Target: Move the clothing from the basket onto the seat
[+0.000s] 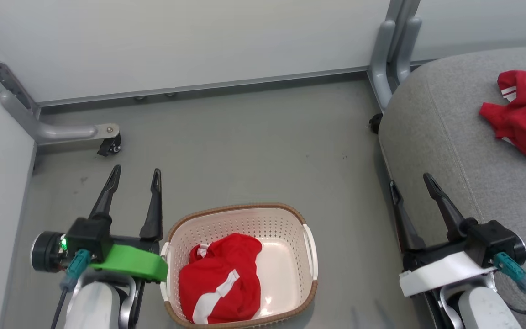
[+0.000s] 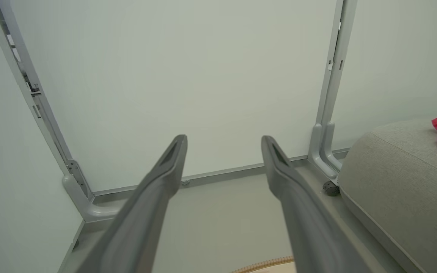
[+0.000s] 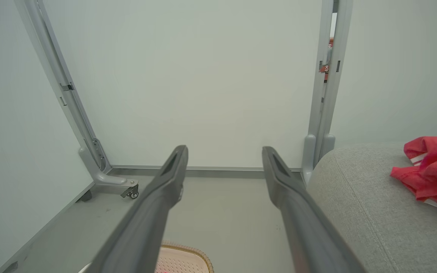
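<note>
Head view, grey floor (image 1: 254, 151), pale wall (image 1: 199, 41); left hand (image 1: 136, 169), right hand (image 1: 410, 179), both spread wide, empty

One crumpled red garment (image 1: 219, 278), white-striped, lies in cream perforated basket (image 1: 244, 209) on floor (image 1: 254, 146). Second red garment (image 1: 525, 116) bunched on grey seat (image 1: 432, 132).

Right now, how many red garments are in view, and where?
2. One crumpled red garment with white trim lies inside the cream perforated plastic basket; the other red white-striped garment lies on the grey fabric seat cushion. Anything beneath either would be hidden.
</note>
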`<state>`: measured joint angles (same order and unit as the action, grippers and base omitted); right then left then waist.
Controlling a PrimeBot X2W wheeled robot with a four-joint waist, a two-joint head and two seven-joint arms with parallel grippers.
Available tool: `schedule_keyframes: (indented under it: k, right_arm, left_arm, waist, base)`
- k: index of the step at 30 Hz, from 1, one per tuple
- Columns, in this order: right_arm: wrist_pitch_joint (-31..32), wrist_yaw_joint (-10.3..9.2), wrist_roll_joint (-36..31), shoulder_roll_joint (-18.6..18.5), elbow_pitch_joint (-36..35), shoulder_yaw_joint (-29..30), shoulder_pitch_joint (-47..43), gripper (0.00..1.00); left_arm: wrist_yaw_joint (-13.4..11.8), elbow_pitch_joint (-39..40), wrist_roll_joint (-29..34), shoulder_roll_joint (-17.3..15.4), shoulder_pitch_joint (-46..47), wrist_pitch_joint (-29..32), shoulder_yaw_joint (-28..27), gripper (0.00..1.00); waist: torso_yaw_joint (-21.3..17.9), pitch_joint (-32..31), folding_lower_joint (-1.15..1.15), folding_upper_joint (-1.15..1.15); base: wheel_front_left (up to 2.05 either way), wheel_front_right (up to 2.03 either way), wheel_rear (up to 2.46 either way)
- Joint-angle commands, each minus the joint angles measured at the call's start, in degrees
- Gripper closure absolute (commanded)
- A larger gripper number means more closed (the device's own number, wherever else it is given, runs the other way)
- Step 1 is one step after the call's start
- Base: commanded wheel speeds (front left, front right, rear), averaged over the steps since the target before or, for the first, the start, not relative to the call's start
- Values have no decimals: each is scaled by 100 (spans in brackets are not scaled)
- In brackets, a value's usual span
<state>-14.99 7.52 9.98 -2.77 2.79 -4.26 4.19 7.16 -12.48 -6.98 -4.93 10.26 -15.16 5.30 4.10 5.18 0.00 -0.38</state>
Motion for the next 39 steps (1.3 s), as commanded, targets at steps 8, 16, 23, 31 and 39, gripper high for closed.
schedule_keyframes:
  k: [8, 16, 23, 31, 39]
  right_arm:
    - [-23, -6, -110, -14, -156, -157, 721, 0]
    - [-23, -6, -179, -15, -335, -297, 1390, 0]
    - [-23, -6, -205, -12, -484, -410, 1918, 0]
    - [-23, -6, -206, -14, -623, -531, 2435, 0]
    - [-23, -6, -175, -13, -721, -596, 2673, 0]
  left_arm:
    - [35, -763, -178, -406, 894, 2, 777, 0]
    - [36, -1689, -366, -683, 1691, 2, 1630, 0]
    - [34, -2513, -541, -829, 2387, 1, 2165, 0]
    - [30, -3428, -625, -1005, 3117, 1, 2887, 0]
    - [30, -4434, -852, -1050, 3652, 1, 3487, 0]
  waist:
    - [-509, 887, 0, 38]
    - [-854, 1730, 0, 38]
    - [-1037, 2500, 0, 38]
    - [-1164, 3364, 0, 38]
    - [-1294, 3901, 0, 38]
  base:
    - [0, 0, 0]
    - [0, 0, 0]
    - [0, 0, 0]
    - [0, 0, 0]
    - [0, 0, 0]
